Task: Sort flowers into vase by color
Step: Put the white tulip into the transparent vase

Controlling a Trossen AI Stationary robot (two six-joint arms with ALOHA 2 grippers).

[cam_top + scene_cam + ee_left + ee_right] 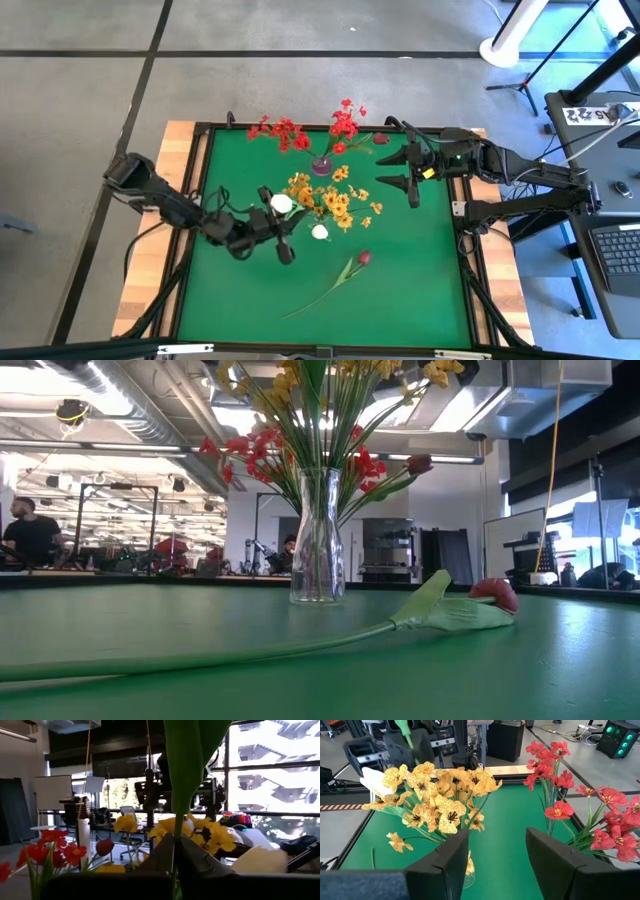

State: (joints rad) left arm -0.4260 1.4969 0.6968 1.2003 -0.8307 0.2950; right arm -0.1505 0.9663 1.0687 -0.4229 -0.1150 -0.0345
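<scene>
Two glass vases stand mid-table. One holds yellow-orange sprays (330,200) (440,800) and a white tulip bud (319,232). The other vase (322,165) holds red sprays (343,125) (555,780) and a dark magenta bud (380,138). Another magenta tulip (363,257) (495,592) lies flat on the mat on its stem and leaf. My left gripper (280,235) is shut on a white tulip (282,203), just left of the yellow bunch. My right gripper (398,171) (497,860) hovers open to the right of both vases, touching nothing. My left gripper pinches the white tulip's green stem (176,851) between its two fingers. The stem and a broad leaf (187,765) rise upright out of the fingers, and the flower is lifted clear of the table. The fingers lie across the stem, coming from the table's left.
The front glass vase (318,540) stands behind the lying tulip's long stem (200,655). A dark frame (200,190) borders the green mat, with wooden table edge (175,150) outside it. Bare mat lies at the near side and the far left. People and equipment show in the room beyond.
</scene>
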